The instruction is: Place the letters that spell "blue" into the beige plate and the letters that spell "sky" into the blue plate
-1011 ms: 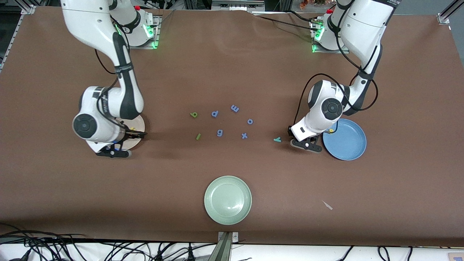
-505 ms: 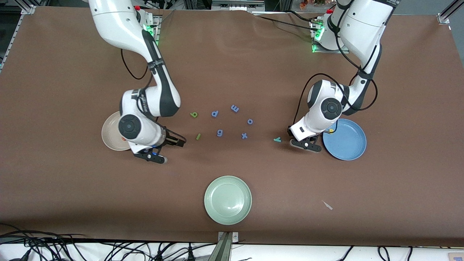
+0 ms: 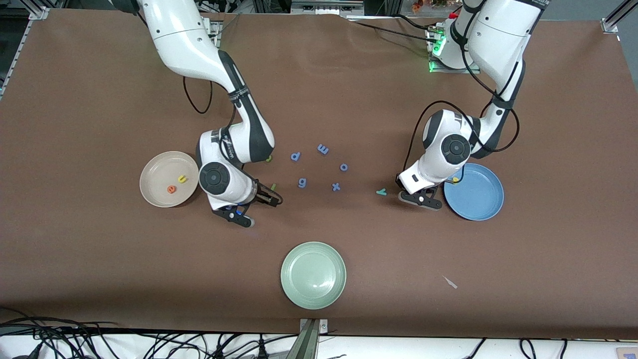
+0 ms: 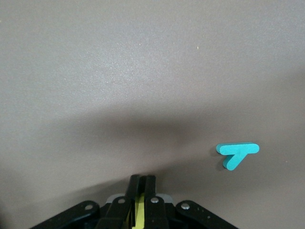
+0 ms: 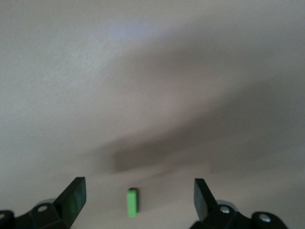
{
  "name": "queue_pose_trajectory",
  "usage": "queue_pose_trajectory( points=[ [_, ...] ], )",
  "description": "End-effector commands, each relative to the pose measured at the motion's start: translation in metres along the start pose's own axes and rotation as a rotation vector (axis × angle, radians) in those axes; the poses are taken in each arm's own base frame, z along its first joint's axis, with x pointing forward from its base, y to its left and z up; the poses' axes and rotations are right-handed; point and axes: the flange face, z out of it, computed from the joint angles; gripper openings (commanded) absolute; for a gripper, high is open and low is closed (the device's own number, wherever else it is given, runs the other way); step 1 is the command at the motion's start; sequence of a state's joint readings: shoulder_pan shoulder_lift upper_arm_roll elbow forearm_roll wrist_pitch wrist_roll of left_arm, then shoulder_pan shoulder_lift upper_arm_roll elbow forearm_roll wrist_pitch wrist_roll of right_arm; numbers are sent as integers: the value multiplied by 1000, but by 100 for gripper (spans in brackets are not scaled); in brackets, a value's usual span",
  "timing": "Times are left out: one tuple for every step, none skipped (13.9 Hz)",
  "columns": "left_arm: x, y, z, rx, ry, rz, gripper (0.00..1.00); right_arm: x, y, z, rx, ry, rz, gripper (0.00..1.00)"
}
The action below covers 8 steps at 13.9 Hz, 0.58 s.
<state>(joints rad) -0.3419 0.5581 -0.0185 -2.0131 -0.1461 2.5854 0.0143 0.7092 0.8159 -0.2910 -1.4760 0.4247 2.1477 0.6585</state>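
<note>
A robotics lab: brown-covered table (image 3: 99, 249), aluminium framing (image 3: 309, 339) at its edges, loose cables (image 3: 75, 339).

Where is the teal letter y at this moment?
In the front view, the teal letter y lies on the brown table, between the blue letter x and the left tool, toward the left arm's end.

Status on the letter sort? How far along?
Done: u and e in beige plate; one yellow letter in blue plate.
In hand: left gripper, beside blue plate, shut on a yellow piece; right gripper open over l.
To go: b, l, teal y.
</note>
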Motion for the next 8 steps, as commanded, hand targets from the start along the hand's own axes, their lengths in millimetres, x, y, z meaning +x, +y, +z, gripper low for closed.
queue_pose_trajectory(
  points=[
    [-2, 0, 2, -9, -11, -5, 1, -5, -13, 11, 21, -20, 42, 100],
    [-1, 1, -6, -10, 0, -3, 1, -12, -17, 17, 18, -30, 42, 100],
    [1, 0, -14, -11, 3, -6, 1, -14, -18, 20, 16, -31, 39, 100],
    [1, -3, -27, -13, -13, -7, 1, -15, -19, 21, 21, -26, 38, 99],
    [1, -10, -43, -15, -24, -14, 1, -20, -21, 24, 20, -28, 31, 92],
    [2, -20, -58, -17, -29, -25, 1, -22, -23, 24, 20, -28, 29, 79],
    [1, -31, -71, -20, -39, -36, 1, -23, -22, 26, 16, -32, 28, 61],
    [-1, -41, -81, -24, -49, -28, 1, -24, -21, 28, 11, -35, 29, 44]
  ],
)
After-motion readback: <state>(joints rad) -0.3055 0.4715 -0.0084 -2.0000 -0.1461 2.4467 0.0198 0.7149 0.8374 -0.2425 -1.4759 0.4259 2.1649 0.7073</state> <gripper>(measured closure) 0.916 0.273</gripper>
